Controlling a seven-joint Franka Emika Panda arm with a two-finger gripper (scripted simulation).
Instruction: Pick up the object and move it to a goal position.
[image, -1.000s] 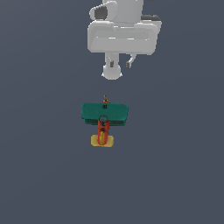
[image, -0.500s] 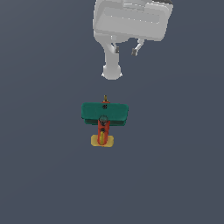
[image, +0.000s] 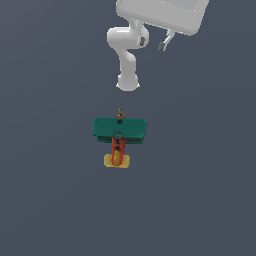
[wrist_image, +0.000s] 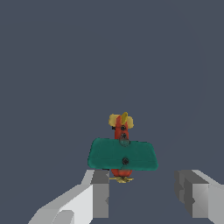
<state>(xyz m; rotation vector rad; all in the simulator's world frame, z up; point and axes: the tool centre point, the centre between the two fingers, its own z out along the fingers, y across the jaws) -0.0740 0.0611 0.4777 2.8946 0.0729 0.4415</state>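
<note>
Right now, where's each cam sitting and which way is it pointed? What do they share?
Exterior view: off the arm, high up, looking down on the toy airplane lying on the dark floor; the arm's white links fill the upper part of the frame.
Wrist view: on the wrist, looking past the end effector, whose two fingers stand apart, at the airplane beyond them.
Shared: the airplane, with its teal wing, and the floor.

flat even light, shadowless, slightly soft
</note>
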